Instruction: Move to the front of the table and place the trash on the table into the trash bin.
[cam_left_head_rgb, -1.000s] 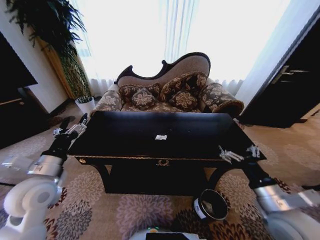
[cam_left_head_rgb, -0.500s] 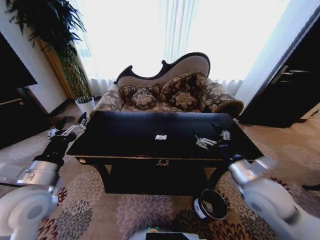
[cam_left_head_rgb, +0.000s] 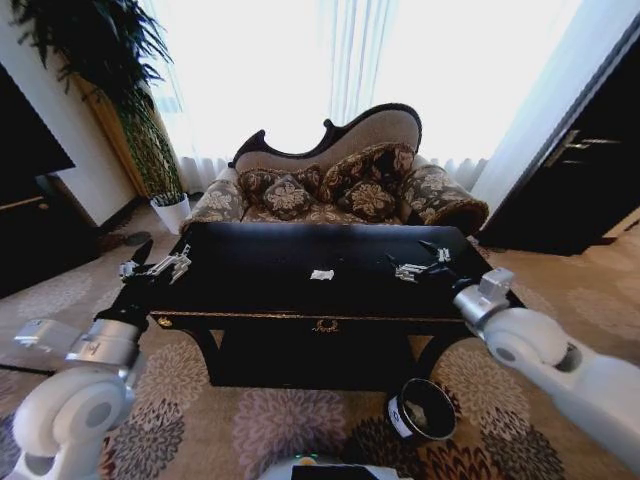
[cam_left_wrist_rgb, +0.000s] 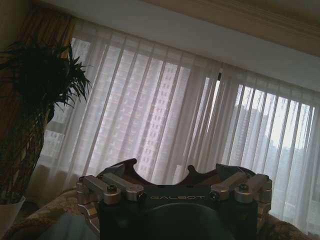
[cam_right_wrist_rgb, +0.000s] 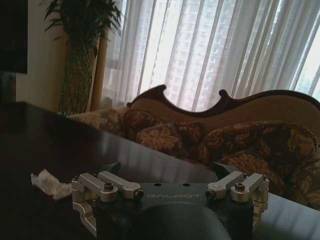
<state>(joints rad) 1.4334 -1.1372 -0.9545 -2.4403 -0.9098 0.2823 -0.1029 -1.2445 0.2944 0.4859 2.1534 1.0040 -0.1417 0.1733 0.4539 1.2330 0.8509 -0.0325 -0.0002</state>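
Currently right gripper (cam_left_head_rgb: 418, 262), jaws spread and empty, hovers over the table (cam_left_head_rgb: 250, 285) near the white paper scrap (cam_left_head_rgb: 321, 274) lying mid-top; risk: a low sideways approach could sweep the light scrap away rather than pinch it.

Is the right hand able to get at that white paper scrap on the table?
Probably yes: the right hand is open over the table, with bare tabletop between it and the paper scrap.

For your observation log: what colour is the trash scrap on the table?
White trash scrap, clearest in the head view.
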